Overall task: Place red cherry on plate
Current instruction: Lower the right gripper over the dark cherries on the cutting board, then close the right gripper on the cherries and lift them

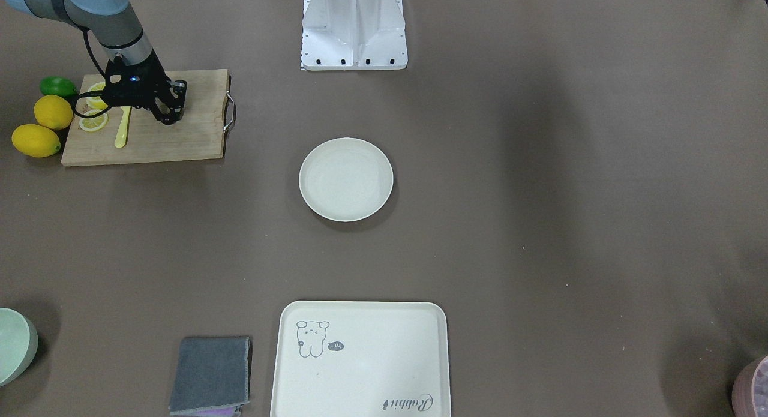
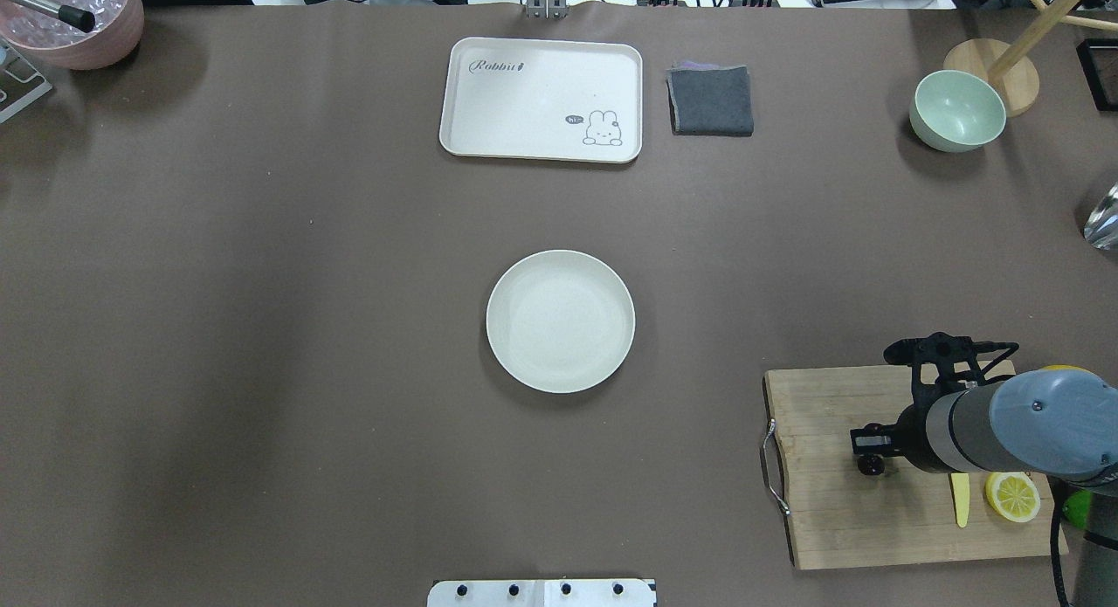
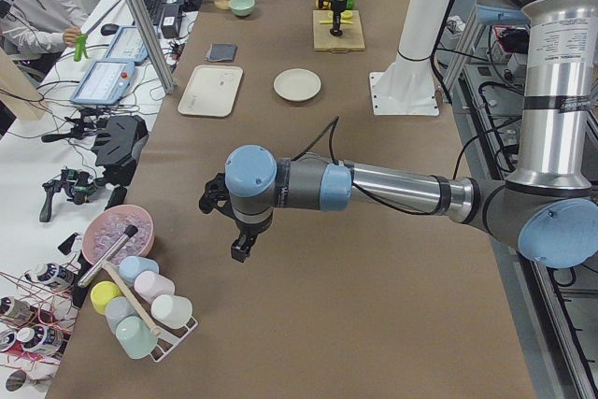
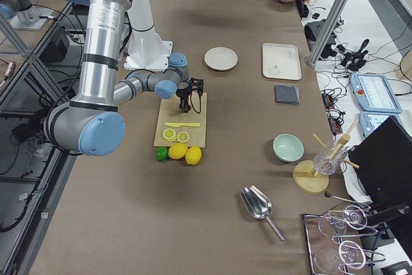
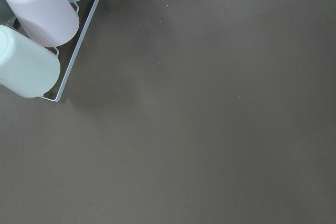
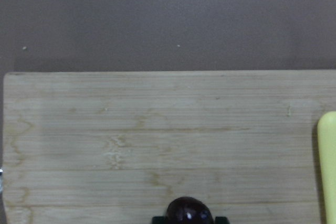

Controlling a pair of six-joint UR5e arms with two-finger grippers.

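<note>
Red cherry (image 6: 189, 211) shows at the bottom middle of the right wrist view. You can see the right gripper (image 1: 168, 119) closing around it, with a fingertip on each side. Only one dark, glossy ball is visible, and you cannot tell whether it is clear of the wood. Beneath it lies the cutting board (image 2: 830, 502), at the lower right of the overhead view. A yellow knife (image 2: 961, 500) and a lemon slice (image 2: 1013, 495) lie further right on the board. The plate (image 2: 560, 320) sits in the middle of that view, well apart from the board. The tray (image 2: 524, 92) is at top centre. The left gripper (image 3: 239, 248) hangs over the brown table cover in the middle of the left side view. You cannot tell how its jaws stand.
</note>
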